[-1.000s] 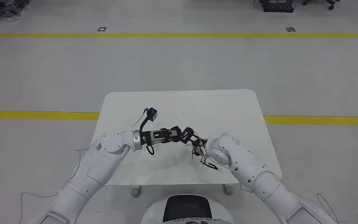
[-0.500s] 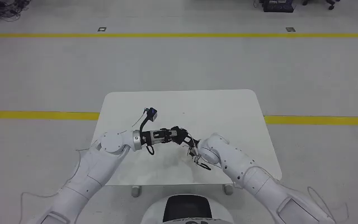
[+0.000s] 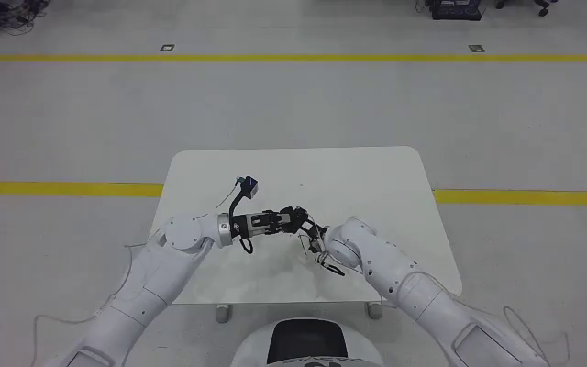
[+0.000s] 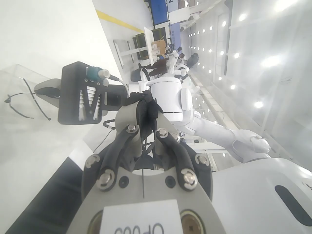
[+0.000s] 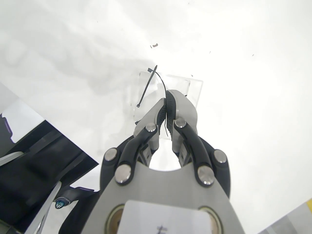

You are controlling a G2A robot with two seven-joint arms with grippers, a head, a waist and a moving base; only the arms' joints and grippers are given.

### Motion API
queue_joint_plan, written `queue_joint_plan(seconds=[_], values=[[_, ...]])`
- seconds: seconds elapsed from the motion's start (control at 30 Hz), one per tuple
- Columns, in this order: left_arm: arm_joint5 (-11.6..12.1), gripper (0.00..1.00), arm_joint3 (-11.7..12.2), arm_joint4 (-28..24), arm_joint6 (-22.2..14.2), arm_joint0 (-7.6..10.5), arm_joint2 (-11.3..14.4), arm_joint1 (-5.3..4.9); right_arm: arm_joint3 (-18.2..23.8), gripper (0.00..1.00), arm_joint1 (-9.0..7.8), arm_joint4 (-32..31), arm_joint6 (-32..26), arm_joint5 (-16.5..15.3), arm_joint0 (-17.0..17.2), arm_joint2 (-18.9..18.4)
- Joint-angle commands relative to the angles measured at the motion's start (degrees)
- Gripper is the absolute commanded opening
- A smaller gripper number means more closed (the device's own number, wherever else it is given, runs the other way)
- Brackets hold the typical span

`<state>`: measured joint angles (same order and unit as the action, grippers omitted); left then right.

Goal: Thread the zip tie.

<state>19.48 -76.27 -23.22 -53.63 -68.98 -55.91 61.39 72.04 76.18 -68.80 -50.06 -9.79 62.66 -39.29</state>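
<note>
My right gripper (image 5: pixel 166 101) is shut on a thin black zip tie (image 5: pixel 161 80). Its strap curves out from the fingertips over a clear plate (image 5: pixel 192 83) on the white table (image 3: pixel 367 174). A second, straight zip tie (image 5: pixel 145 88) lies loose on that plate. My left gripper (image 4: pixel 146 105) is shut on a thin black strap (image 4: pixel 143 171) that trails back between its fingers. In the top view the left gripper (image 3: pixel 295 220) and the right gripper (image 3: pixel 310 242) sit close together near the table's middle, the right one nearer the front edge.
In the left wrist view the right arm's black wrist housing (image 4: pixel 78 93) hangs just over the clear plate (image 4: pixel 14 74), where the loose tie lies. Bare tabletop stretches behind and to the right of the grippers.
The right arm has swung left, bringing its gripper closer to the left gripper. Over the last half second it has barely shifted. The left arm has stayed still.
</note>
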Motion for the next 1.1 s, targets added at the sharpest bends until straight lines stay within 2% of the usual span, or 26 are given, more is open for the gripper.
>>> queue_joint_plan(seconds=[0.0,0.37,0.53,0.93,1.07], values=[[0.0,0.0,0.0,0.0,0.0,0.0,0.0,0.0,1.17,0.0,-0.5,-0.2,0.32,-0.37,0.86,-1.24],[0.0,0.0,0.0,0.0,0.0,0.0,0.0,0.0,8.45,0.0,-3.66,0.92,4.05,-5.16,7.24,-9.72],[0.0,0.0,0.0,0.0,0.0,0.0,0.0,0.0,8.93,0.0,-4.52,6.09,8.21,-8.92,9.4,-13.5],[0.0,0.0,0.0,0.0,0.0,0.0,0.0,0.0,8.93,0.0,-4.52,6.09,8.21,-8.92,9.4,-13.5],[0.0,0.0,0.0,0.0,0.0,0.0,0.0,0.0,9.91,0.0,-5.25,6.96,18.0,-9.69,12.61,-15.74]])
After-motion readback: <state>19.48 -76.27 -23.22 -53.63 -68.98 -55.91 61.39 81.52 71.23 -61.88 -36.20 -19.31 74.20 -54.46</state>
